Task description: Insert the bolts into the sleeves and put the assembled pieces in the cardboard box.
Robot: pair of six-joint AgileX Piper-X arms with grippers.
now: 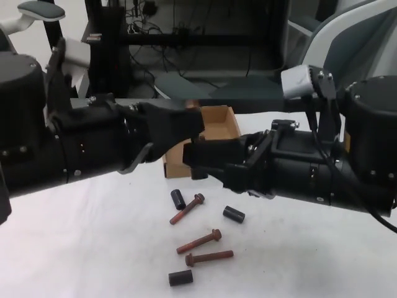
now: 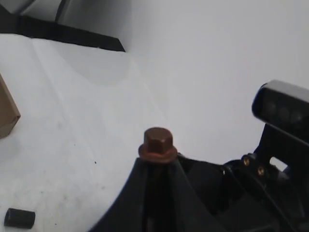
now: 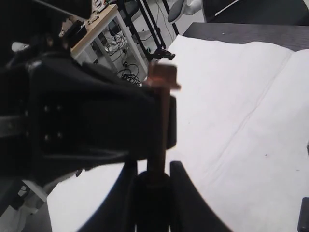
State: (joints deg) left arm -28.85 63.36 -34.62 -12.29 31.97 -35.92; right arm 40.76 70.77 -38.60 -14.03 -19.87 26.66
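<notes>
the white cloth [image 1: 93, 248] covers the bench, and the cardboard box [image 1: 226, 121] sits open on it toward the far side. the arms hide most of the box's inside, so i cannot tell whether any assembled piece lies in it

just in front of the box, above the cloth, the two grippers meet. the left gripper [image 2: 157, 166] is closed on the held bolt [image 2: 157, 142], pinching the shank just under the flanged head. the right gripper [image 3: 152, 176] is closed around the held sleeve [image 3: 152, 193], and the bolt's shank runs down into the sleeve's mouth. how deep it sits cannot be seen. the step in hand looks to be the mating of this pair, with the drop into the box not yet done

farther out from the box, nearer than the grippers, the unassembled parts lie apart on the cloth:
- a loose bolt [image 1: 188, 209], a second bolt [image 1: 199, 241] and a third bolt [image 1: 209, 256]
- a loose sleeve [image 1: 178, 198] just beside the first bolt's head end
- a second sleeve [image 1: 234, 214] off to the right of that bolt
- a third sleeve [image 1: 180, 278], farthest of all from the box

by my reckoning three more pairs remain to be joined and boxed after this one, so most of the task that can be seen is not yet done
</notes>
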